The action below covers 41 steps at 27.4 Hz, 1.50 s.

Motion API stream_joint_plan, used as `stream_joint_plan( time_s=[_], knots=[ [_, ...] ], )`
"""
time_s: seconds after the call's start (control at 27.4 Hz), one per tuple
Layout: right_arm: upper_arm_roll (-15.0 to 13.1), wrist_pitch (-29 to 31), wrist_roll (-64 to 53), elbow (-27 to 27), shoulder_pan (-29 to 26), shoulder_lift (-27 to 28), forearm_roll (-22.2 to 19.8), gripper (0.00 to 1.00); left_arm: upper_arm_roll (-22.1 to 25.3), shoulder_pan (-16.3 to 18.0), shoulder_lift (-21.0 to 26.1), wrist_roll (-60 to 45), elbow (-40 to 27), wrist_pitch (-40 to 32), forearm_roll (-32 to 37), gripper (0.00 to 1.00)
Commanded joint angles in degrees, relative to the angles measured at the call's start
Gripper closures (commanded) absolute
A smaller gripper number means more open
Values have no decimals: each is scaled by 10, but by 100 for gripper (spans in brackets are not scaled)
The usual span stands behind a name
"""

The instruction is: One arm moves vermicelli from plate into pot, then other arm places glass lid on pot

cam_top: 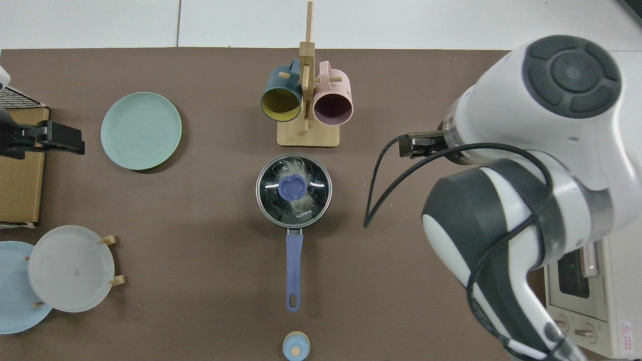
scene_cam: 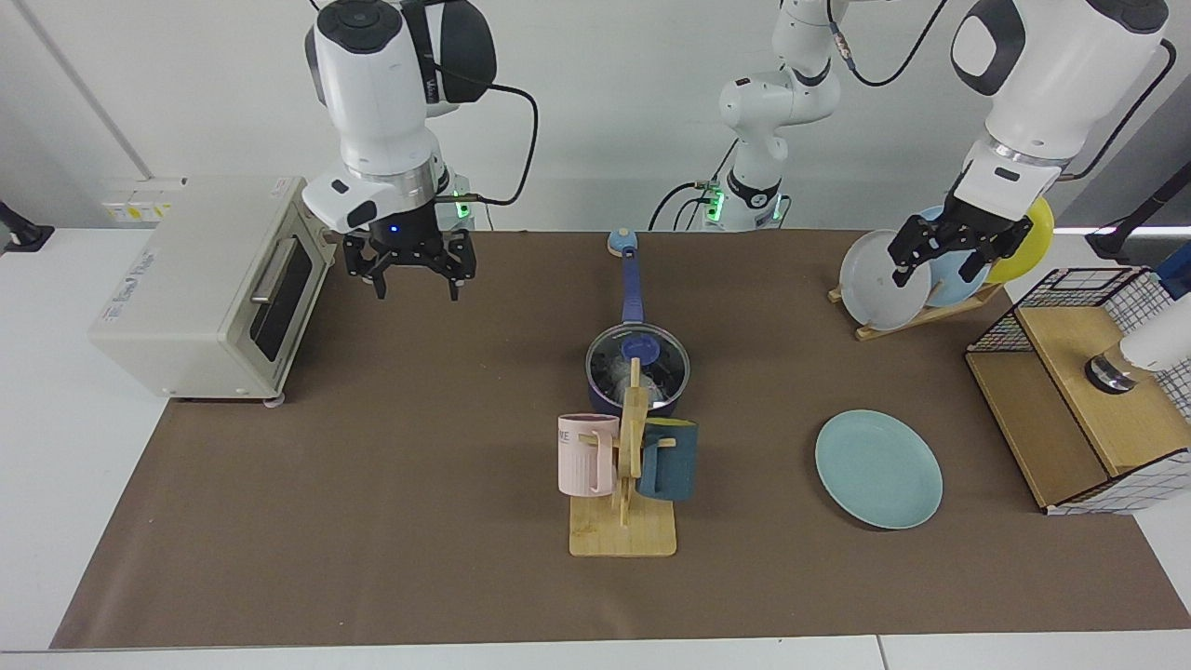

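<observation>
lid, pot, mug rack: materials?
Glass lid: clear glass, metal rim; the vermicelli shows through. Pot: dark navy, probably coated metal. Mug rack: pale wood, unpainted, possibly bamboo.

You see bright, even light from above. Soft little shadows sit under the plate (scene_cam: 878,469) at about four o'clock. White glints shine on the glass lid (cam_top: 294,189).
</observation>
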Motion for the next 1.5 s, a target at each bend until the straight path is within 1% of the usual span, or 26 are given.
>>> stream_joint_plan(
  time_s=[0.0, 0.15, 0.26, 0.4, 0.51, 0.77, 1.06, 1.46],
  knots=[
    [9, -8, -27, -67, -41, -65, 23, 1, 0, 1, -14, 3, -14, -1, 0, 0],
    [9, -37, -76, -67, -68, -79, 26, 1, 0, 1, -14, 3, -14, -1, 0, 0],
    [9, -52, -91, -69, -85, -86, 28, 1, 0, 1, -14, 3, -14, -1, 0, 0],
    [8, -47, -113, -97, -110, -106, 62, 1, 0, 1, -14, 3, -14, -1, 0, 0],
    [8, -32, -143, -118, -124, -116, 63, 1, 0, 1, -14, 3, -14, -1, 0, 0],
    [7, -36, -226, -123, -175, -115, 62, 1, 0, 1, -14, 3, -14, -1, 0, 0],
    [10, -28, -217, -118, -158, -106, 54, 1, 0, 1, -14, 3, -14, -1, 0, 0],
    [11, -24, -215, -117, -157, -104, 50, 1, 0, 1, -14, 3, -14, -1, 0, 0]
  ],
)
